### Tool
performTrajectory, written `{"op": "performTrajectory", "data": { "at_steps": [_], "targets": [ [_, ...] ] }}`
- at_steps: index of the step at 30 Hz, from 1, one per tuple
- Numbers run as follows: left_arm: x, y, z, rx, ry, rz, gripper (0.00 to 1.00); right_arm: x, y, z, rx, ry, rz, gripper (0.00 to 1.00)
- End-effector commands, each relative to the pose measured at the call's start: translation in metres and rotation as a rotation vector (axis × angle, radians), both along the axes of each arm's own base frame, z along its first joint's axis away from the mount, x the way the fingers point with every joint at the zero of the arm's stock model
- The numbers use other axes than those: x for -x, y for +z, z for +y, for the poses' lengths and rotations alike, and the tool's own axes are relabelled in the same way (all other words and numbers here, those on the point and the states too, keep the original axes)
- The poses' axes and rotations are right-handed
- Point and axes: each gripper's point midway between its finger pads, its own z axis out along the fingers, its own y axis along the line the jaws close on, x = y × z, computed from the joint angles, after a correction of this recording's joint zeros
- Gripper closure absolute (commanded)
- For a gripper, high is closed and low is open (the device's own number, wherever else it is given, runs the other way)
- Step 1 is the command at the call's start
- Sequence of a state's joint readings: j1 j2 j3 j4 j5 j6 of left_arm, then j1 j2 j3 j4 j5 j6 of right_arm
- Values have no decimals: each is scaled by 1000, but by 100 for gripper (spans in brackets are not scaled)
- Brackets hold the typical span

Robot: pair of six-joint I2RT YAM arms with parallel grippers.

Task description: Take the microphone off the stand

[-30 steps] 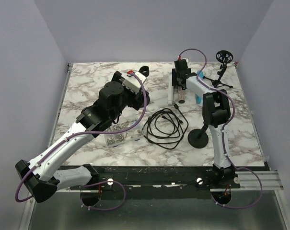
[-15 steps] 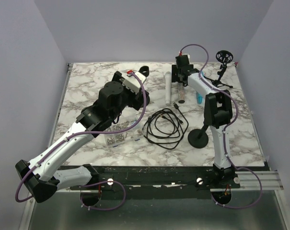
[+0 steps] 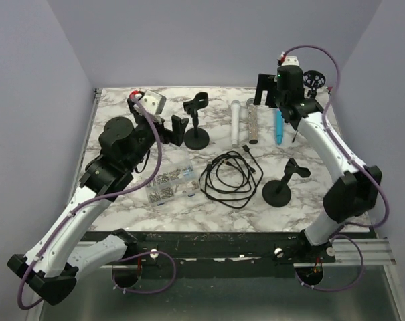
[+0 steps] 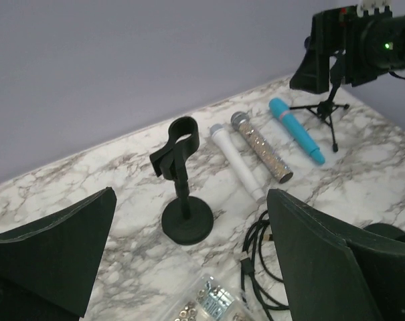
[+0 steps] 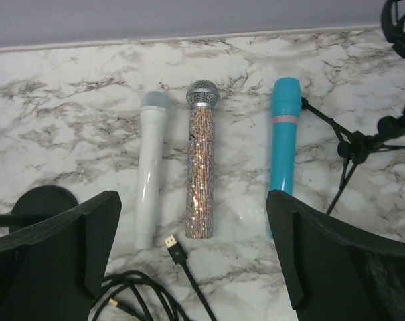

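A white microphone (image 5: 150, 167) lies flat on the marble table (image 3: 115, 120), out of any holder, its head pointing toward the back wall. It is the leftmost of three microphones lying side by side: a glitter-covered microphone (image 5: 201, 167) is just beside it, and a blue microphone (image 5: 283, 134) lies further right. The right claw (image 5: 192, 200) hangs above this row near the back of the table, released, its two dark fingers (image 5: 61, 254) spread wide with nothing between them. In the right wrist view the white microphone sits left of centre in that gap, not touching the claw. The left claw (image 4: 192, 200) is also spread wide and grasps nothing. It is raised over the left side of the table and faces a black clip stand (image 4: 182, 174), which stands upright on a round base with its clip holding nothing, left of the white microphone. A coiled black cable (image 3: 230, 177) lies near the microphones' tails. A second black stand (image 3: 279, 187) is to the cable's right, a small tripod (image 5: 363, 144) stands beside the blue microphone, and a clear box of screws (image 3: 169, 184) lies to the cable's left.
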State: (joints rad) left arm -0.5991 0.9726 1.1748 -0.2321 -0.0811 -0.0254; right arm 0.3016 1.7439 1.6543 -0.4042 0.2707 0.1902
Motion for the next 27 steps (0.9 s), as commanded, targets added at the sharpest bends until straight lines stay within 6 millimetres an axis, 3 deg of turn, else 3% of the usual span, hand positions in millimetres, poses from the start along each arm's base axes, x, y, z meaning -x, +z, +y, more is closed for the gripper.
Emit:
{"op": "performTrajectory", "data": {
  "at_steps": [1, 6, 15, 21, 27],
  "targets": [
    [18, 38, 1, 165, -46, -70, 2, 49, 56, -9, -92, 7, -120, 0],
    [34, 56, 20, 265, -30, -92, 1, 114, 109, -34, -167, -38, -265, 0],
    [56, 96, 63, 347, 76, -217, 2, 203, 151, -65, -266, -79, -429, 0],
    [58, 110, 79, 345, 143, -265, 1, 230, 174, -82, -267, -113, -511, 0],
    [55, 110, 78, 350, 146, -247, 1, 226, 173, -84, -257, -131, -499, 0]
  ]
}}
